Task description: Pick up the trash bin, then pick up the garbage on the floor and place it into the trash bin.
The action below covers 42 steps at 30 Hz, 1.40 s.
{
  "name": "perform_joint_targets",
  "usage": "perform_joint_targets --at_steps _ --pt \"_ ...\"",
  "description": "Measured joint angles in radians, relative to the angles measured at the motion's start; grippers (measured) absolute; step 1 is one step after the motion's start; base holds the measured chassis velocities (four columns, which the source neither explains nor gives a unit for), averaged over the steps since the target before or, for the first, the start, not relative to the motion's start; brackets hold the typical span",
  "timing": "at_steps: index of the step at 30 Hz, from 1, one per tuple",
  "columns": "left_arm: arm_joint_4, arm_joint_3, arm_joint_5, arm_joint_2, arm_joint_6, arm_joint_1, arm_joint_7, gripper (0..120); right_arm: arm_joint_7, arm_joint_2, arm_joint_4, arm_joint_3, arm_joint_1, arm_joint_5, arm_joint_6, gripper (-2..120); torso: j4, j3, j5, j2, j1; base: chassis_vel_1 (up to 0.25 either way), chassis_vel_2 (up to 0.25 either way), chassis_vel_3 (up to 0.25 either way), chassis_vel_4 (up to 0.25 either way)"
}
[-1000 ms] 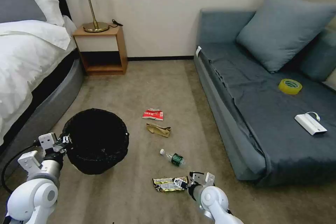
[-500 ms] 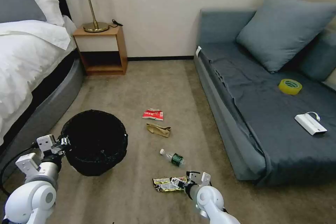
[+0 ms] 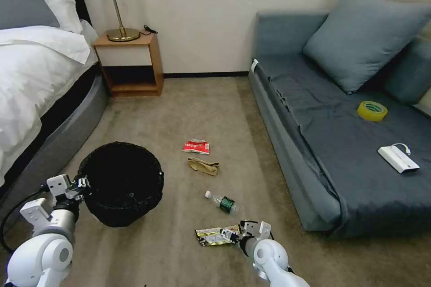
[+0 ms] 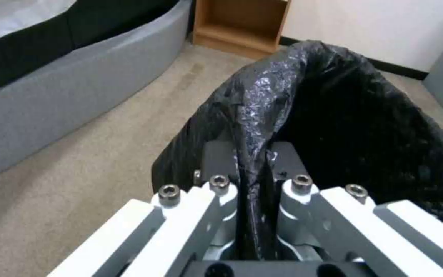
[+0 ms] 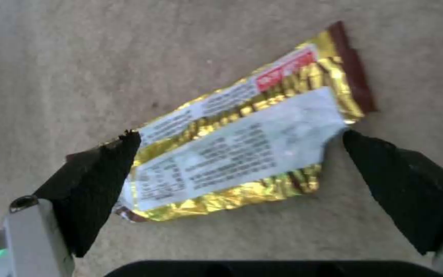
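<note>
The black trash bin (image 3: 121, 181) with its crinkly liner is held up off the carpet at the left. My left gripper (image 3: 82, 184) is shut on its near rim; the left wrist view has the bag's edge (image 4: 255, 127) pinched between the fingers. Garbage lies on the carpet in a row: a red-white packet (image 3: 196, 146), brown crumpled paper (image 3: 203, 166), a small bottle (image 3: 222, 202) and a gold-silver wrapper (image 3: 214, 236). My right gripper (image 3: 233, 235) is open at the wrapper's right end. In the right wrist view, the wrapper (image 5: 242, 142) lies between the spread black fingertips (image 5: 104, 181).
A grey sofa (image 3: 314, 166) runs along the right, with a yellow tape roll (image 3: 372, 110) and a white box with a cable (image 3: 398, 159) on its seat. The bed (image 3: 40, 98) is at the left, a wooden nightstand (image 3: 130, 63) at the back. Open carpet lies between.
My right gripper has come down slightly at the wrapper's end. My left gripper and the bin's near rim have dropped slightly.
</note>
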Motion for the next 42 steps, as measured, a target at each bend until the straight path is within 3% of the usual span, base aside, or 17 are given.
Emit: perform_joint_targets --at_steps 12,15,17,18,20,23,25,26,28,30,33,34,37,39,42 --pt "-0.006 -0.007 0.001 -0.002 0.000 0.004 -0.001 5 -0.005 0.019 -0.011 -0.023 0.015 -0.019 0.005 100 0.0000 0.000 0.0001 0.000 0.000 0.000 0.000 0.000 0.000" --pt "-0.005 -0.013 -0.001 -0.004 -0.002 0.010 0.004 5 -0.010 0.020 -0.020 -0.025 0.014 -0.034 0.009 90 0.0000 0.000 0.0000 0.000 0.000 0.000 0.000 0.000 0.000" --pt "-0.005 -0.013 -0.001 -0.004 -0.002 0.010 0.004 5 -0.010 0.020 -0.020 -0.025 0.014 -0.034 0.009 90 0.0000 0.000 0.0000 0.000 0.000 0.000 0.000 0.000 0.000" --pt "-0.003 -0.013 -0.001 -0.005 -0.004 0.011 0.005 5 -0.012 0.019 -0.021 -0.024 0.011 -0.039 0.009 81 0.0000 0.000 0.0000 0.000 0.000 0.000 0.000 0.000 0.000" --pt "-0.001 -0.014 -0.001 -0.005 -0.005 0.012 0.007 5 -0.015 0.019 -0.023 -0.023 0.009 -0.042 0.011 76 0.0000 0.000 0.0000 0.000 0.000 0.000 0.000 0.000 0.000" --pt "0.000 -0.016 -0.004 -0.005 -0.006 0.014 0.008 5 -0.020 0.022 -0.025 -0.022 0.007 -0.046 0.016 59 0.0000 0.000 0.0000 0.000 0.000 0.000 0.000 0.000 0.000" --pt "0.000 -0.017 -0.004 -0.004 -0.006 0.014 0.008 5 -0.022 0.023 -0.028 -0.023 0.008 -0.048 0.018 56 0.0000 0.000 0.0000 0.000 0.000 0.000 0.000 0.000 0.000" --pt "0.000 -0.018 -0.004 -0.004 -0.006 0.016 0.008 5 -0.023 0.024 -0.031 -0.023 0.010 -0.049 0.021 49 0.0000 0.000 0.0000 0.000 0.000 0.000 0.000 0.000 0.000" --pt "0.000 -0.018 -0.004 -0.004 -0.006 0.016 0.008 5 -0.023 0.024 -0.031 -0.023 0.010 -0.049 0.021 49 0.0000 0.000 0.0000 0.000 0.000 0.000 0.000 0.000 0.000" --pt "0.000 -0.019 -0.004 -0.004 -0.006 0.020 0.009 5 -0.025 0.028 -0.037 -0.024 0.015 -0.050 0.026 36 0.0000 0.000 0.0000 0.000 0.000 0.000 0.000 0.000 0.000" --pt "0.000 -0.019 -0.004 -0.003 -0.006 0.020 0.009 5 -0.025 0.032 -0.040 -0.024 0.018 -0.052 0.030 28 0.0000 0.000 0.0000 0.000 0.000 0.000 0.000 0.000 0.000" --pt "0.001 -0.019 -0.004 -0.003 -0.006 0.020 0.009 5 -0.026 0.034 -0.042 -0.024 0.019 -0.053 0.031 19 0.0000 0.000 0.0000 0.000 0.000 0.000 0.000 0.000 0.000" --pt "0.001 -0.019 -0.004 -0.004 -0.006 0.020 0.009 5 -0.026 0.034 -0.042 -0.024 0.019 -0.053 0.032 16 0.0000 0.000 0.0000 0.000 0.000 0.000 0.000 0.000 0.000" --pt "0.001 -0.018 -0.004 -0.006 -0.006 0.019 0.009 5 -0.028 0.034 -0.042 -0.026 0.019 -0.054 0.034 2 0.0000 0.000 0.0000 0.000 0.000 0.000 0.000 0.000 0.000" --pt "0.002 -0.018 -0.004 -0.009 -0.006 0.020 0.009 5 -0.029 0.033 -0.042 -0.028 0.019 -0.054 0.036 0 0.0000 0.000 0.0000 0.000 0.000 0.000 0.000 0.000 0.000"
